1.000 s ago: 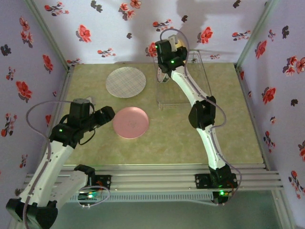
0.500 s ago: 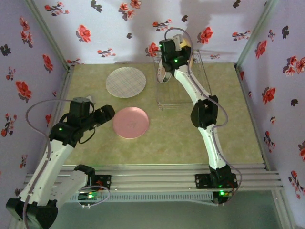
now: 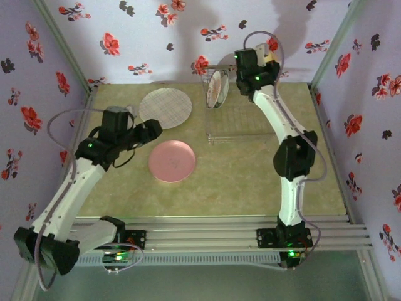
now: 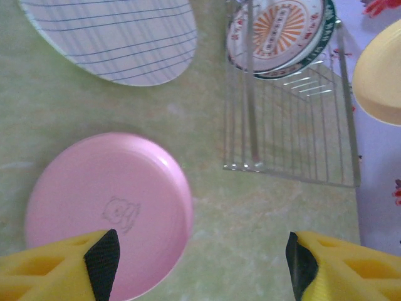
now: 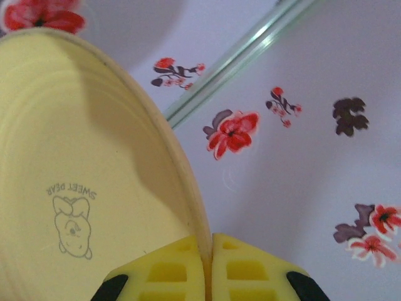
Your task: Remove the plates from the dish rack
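The wire dish rack [image 3: 241, 119] stands at the back of the table, with a white plate with an orange design [image 3: 217, 88] upright at its left end; the left wrist view shows it [image 4: 282, 31] too. My right gripper [image 5: 208, 263] is shut on the rim of a yellow plate [image 5: 75, 188], held up by the back wall above the rack's right end [image 4: 379, 75]. A checked plate [image 3: 165, 107] and a pink plate [image 3: 172, 161] lie flat on the table left of the rack. My left gripper [image 4: 200, 260] hangs open above the table between the pink plate and the checked one, holding nothing.
Flowered walls close in the table on the left, back and right. Bare green tabletop [image 3: 250, 175] lies in front of the rack and to the right of the pink plate. A metal rail [image 3: 207, 229] runs along the near edge.
My right gripper has carried the yellow plate up and to the right, away from the rack's left end. The left arm has swung forward and right, toward the rack.
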Robot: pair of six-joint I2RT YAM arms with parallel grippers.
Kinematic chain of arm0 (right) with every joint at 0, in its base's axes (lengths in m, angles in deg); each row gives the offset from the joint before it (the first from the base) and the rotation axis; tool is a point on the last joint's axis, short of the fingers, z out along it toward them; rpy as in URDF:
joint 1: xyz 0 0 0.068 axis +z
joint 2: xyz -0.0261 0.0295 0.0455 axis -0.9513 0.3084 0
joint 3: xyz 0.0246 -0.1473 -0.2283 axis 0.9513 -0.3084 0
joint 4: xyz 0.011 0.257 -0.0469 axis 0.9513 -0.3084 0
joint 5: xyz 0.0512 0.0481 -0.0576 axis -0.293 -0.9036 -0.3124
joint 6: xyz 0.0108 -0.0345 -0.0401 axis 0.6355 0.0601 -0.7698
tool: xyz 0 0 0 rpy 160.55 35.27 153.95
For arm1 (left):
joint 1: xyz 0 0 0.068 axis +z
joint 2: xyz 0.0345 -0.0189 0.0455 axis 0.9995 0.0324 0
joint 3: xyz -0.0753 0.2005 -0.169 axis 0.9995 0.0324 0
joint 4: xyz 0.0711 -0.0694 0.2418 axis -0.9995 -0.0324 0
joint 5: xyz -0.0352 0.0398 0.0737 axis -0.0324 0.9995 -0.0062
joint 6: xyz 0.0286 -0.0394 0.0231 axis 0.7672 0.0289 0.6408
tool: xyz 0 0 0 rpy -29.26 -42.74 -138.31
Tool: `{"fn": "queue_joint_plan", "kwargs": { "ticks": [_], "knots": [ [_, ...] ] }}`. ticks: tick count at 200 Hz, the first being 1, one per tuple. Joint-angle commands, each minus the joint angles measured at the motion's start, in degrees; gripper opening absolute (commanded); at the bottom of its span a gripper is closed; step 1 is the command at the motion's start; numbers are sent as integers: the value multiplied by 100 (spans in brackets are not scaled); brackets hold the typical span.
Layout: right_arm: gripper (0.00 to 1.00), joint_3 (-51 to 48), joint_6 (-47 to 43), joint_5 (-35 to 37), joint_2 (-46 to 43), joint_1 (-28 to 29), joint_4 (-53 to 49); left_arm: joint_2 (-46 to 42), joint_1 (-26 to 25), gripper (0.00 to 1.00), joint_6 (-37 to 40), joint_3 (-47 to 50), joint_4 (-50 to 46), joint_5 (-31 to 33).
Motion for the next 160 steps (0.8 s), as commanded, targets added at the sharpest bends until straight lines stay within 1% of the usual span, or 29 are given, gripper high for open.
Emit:
{"fn": "queue_joint_plan", "kwargs": {
  "ticks": [1,10,26,46,55,63,89,102,110,137,160],
  "knots": [
    [0,-353,821,-468,-727,-207,-595,435,-299,74,83,-486,360,-146],
    [0,-486,1128,-766,-947,-300,-914,684,-435,74,49,-671,439,-188],
    [0,-812,1385,-1179,-1390,-406,-1217,1148,-655,74,-47,-1027,528,-274],
    [0,-1096,1758,-1964,-1875,-514,-1668,1748,-951,74,-174,-1510,661,-375],
    [0,-1171,1981,-2407,-2075,-577,-1882,2024,-1075,74,-231,-1719,699,-413],
    [0,-1227,2163,-2943,-2245,-646,-2022,2269,-1179,74,-270,-1971,696,-459],
    [0,-1378,2863,-4195,-2688,-875,-2371,3002,-1464,74,-257,-2667,537,-483],
    [0,-1432,3128,-4511,-2849,-885,-2491,3322,-1551,74,-263,-3029,386,-491],
    [0,-1431,3246,-4877,-2900,-892,-2548,3486,-1590,74,-259,-3221,297,-483],
    [0,-1452,3659,-5742,-3002,-897,-2661,3908,-1696,75,-229,-3753,125,-482],
    [0,-1440,3926,-6239,-3042,-888,-2692,4172,-1732,75,-169,-4091,-65,-448]
  ]
}}
